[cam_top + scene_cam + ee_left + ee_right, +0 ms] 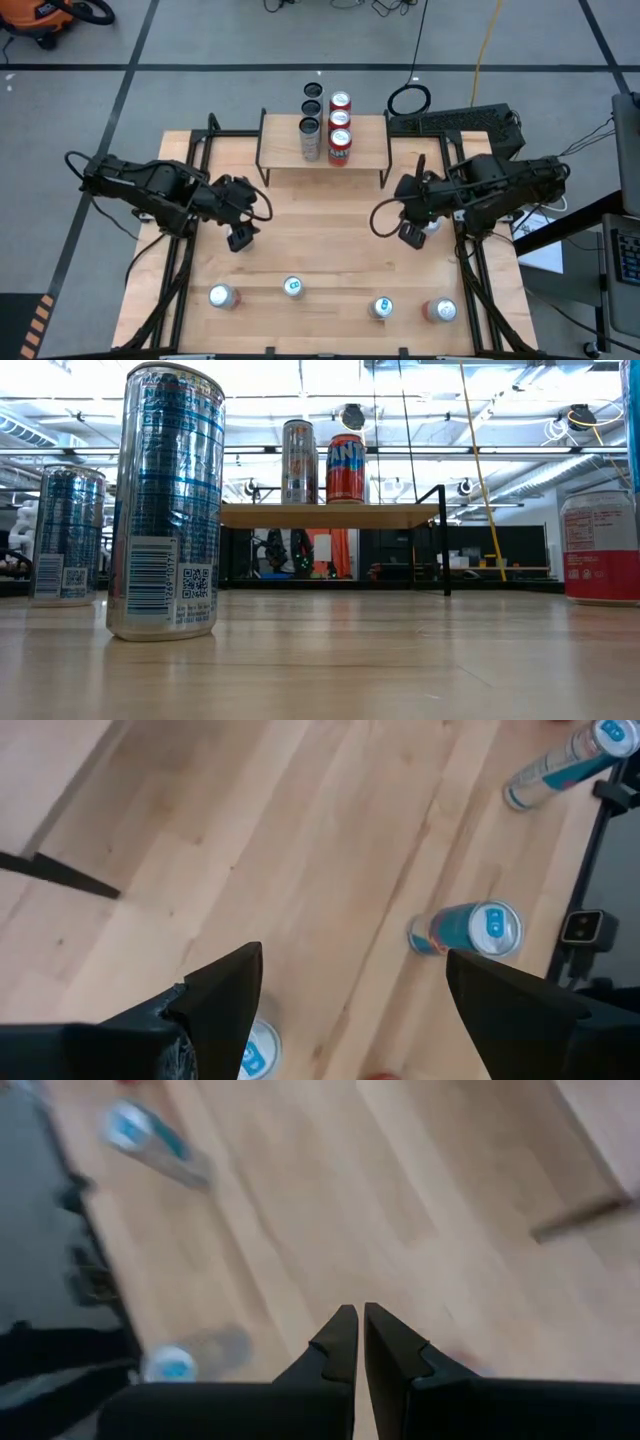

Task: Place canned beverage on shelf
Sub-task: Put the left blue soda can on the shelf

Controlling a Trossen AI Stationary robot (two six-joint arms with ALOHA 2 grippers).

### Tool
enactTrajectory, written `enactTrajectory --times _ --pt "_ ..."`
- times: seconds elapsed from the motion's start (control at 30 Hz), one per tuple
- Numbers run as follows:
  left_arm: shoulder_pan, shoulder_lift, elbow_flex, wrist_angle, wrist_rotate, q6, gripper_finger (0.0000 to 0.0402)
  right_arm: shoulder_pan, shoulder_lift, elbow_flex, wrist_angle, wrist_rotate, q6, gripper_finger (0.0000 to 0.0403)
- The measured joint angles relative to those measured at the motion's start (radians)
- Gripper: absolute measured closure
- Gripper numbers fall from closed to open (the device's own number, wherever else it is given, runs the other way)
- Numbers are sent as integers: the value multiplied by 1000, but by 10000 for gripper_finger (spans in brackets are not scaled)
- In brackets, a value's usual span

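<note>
Along the near edge of the worktop four cans stand upright in a row: a silver can toward the near left corner, a blue-topped can beside it toward the middle, another blue-topped can right of centre, and a red-and-white can toward the near right corner.

Farther in, my left gripper hangs over the left half of the worktop with its fingers spread wide and nothing between them. My right gripper hangs over the right half, its fingers pressed together, holding nothing.

At the far edge, in the middle, stands the shelf. On its top board I see a silver can and, just beside it on the right, three red cans in a line running front to back. Two dark cans sit on the same board, in line behind the silver can.
</note>
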Motion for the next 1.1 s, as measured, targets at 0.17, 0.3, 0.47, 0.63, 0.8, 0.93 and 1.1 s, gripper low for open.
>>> enactTrajectory --times 0.17,0.3,0.47,0.63,0.8,0.93,1.1 --pt "3 10 0 53 -40 88 82 -26 -20 -66 -34 -28 34 403" --pt "3 23 0 134 -103 165 82 -29 -70 -233 -34 -140 53 401" --pt "3 34 0 213 -108 227 82 -29 -131 -438 30 -221 114 380" --pt "3 42 0 242 -119 264 82 -42 -163 -514 84 -167 117 347" --pt "12 54 0 241 -104 264 82 -59 -188 -558 95 -155 87 310" --pt "12 53 0 241 -89 281 82 -102 -223 -578 103 -256 50 277" --pt "24 53 0 217 -72 287 82 -174 -289 -594 113 -232 31 233"
